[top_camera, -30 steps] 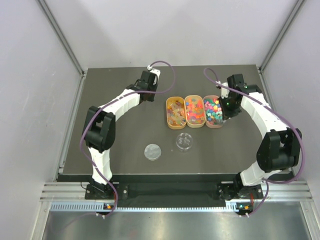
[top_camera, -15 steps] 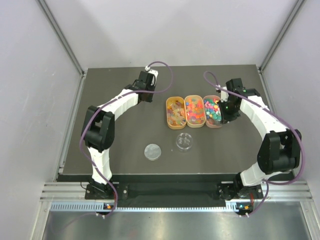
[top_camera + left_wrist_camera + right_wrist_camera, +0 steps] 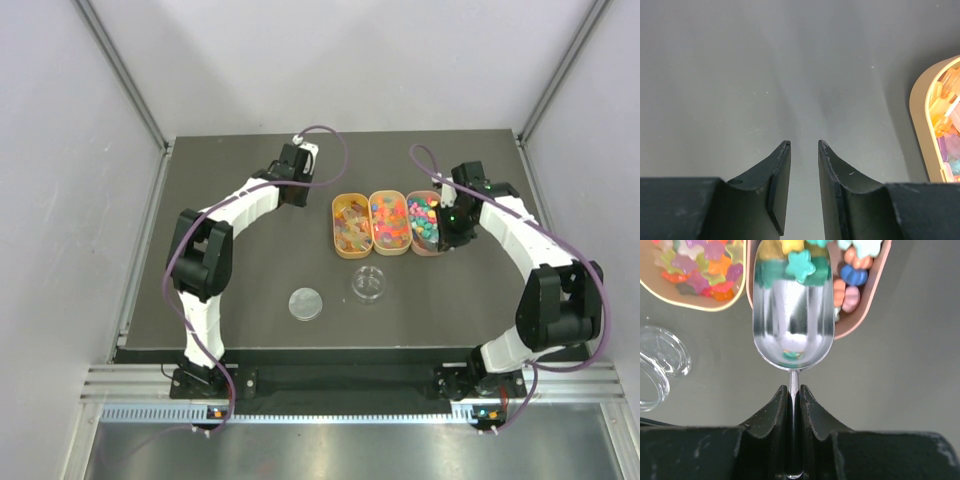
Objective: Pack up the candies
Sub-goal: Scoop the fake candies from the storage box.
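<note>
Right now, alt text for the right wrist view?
The right gripper has its jaws shut on the thin handle of a metal scoop, whose bowl reaches into a tray of candies. A second candy tray lies upper left, a clear dish at the left edge.

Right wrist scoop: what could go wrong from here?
1. The right gripper pinches the scoop only by its thin handle; it may twist when loaded.
2. The candies sit at its front lip, over the tray; they could roll off onto the table before reaching the clear dish.
</note>
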You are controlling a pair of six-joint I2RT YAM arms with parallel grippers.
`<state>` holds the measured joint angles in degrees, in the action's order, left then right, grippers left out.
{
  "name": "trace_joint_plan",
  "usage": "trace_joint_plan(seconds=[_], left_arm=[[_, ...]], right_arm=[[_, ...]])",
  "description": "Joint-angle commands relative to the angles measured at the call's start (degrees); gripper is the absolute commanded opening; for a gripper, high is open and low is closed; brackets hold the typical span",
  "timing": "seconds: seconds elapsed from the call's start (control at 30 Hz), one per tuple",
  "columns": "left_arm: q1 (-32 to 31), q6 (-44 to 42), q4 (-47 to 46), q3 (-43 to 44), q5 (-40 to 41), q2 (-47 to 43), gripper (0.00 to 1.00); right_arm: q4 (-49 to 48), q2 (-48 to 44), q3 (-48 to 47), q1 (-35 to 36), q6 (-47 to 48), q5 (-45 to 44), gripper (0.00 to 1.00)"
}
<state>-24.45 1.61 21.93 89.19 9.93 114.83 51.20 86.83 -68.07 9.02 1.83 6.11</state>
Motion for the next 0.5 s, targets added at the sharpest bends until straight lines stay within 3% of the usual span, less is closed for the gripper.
trace_joint_plan(seconds=[0.0, 0.47], left_arm=[[0.1, 1.1, 0.3, 2.8, -0.4, -0.5, 0.34], [0.2, 1.1, 0.9, 0.3, 1.0, -2.1, 0.34]], right_arm=[[-0.2, 3.4, -4.6, 0.7, -0.9, 1.1, 0.00], [-0.4, 11.3, -9.3, 0.7, -1.4, 0.9, 0.00]])
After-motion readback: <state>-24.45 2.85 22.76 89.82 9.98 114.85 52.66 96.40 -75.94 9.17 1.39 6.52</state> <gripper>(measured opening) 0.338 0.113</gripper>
